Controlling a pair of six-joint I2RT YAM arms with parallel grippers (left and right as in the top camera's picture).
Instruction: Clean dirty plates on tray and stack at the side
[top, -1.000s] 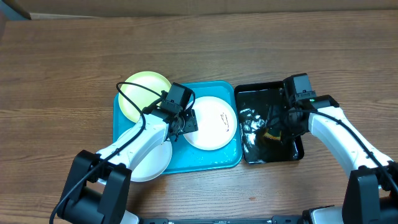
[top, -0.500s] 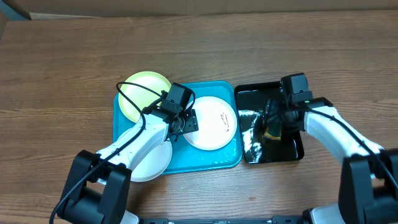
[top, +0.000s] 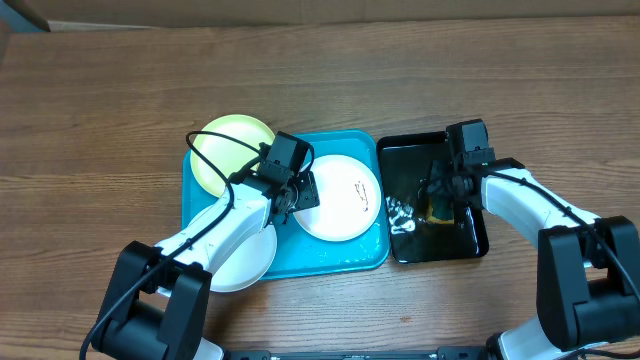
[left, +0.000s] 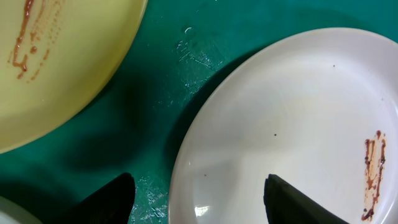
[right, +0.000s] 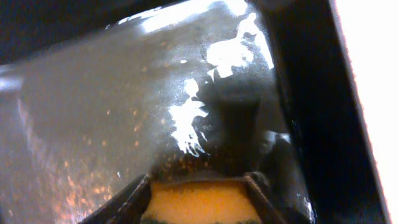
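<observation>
Since a second ago: right gripper (right: 196, 182) moved down inside glossy black tray (top: 405, 155), jaws narrowed, now clamped on yellow sponge (right: 194, 203). No change at left gripper (left: 199, 202): spread open, straddling rim of smudged white plate (left: 286, 124). Smooth plastic turquoise tray (top: 340, 258) holds round plates: yellow-green plate (top: 230, 150) far left, second white plate (top: 245, 265) overhanging near-left edge.

Overhead: fixed, straight down, far out, takes in part of the brown wooden table (top: 100, 100). Left wrist: close, facing down at large turquoise-blue rectangular plastic tray (left: 180, 74) and round white plate (left: 286, 124); overhead shows both too. Right wrist: very close, looking into small glossy black tray (right: 124, 112), yellow sponge (right: 199, 202) at the bottom edge; overhead shares that tray.
</observation>
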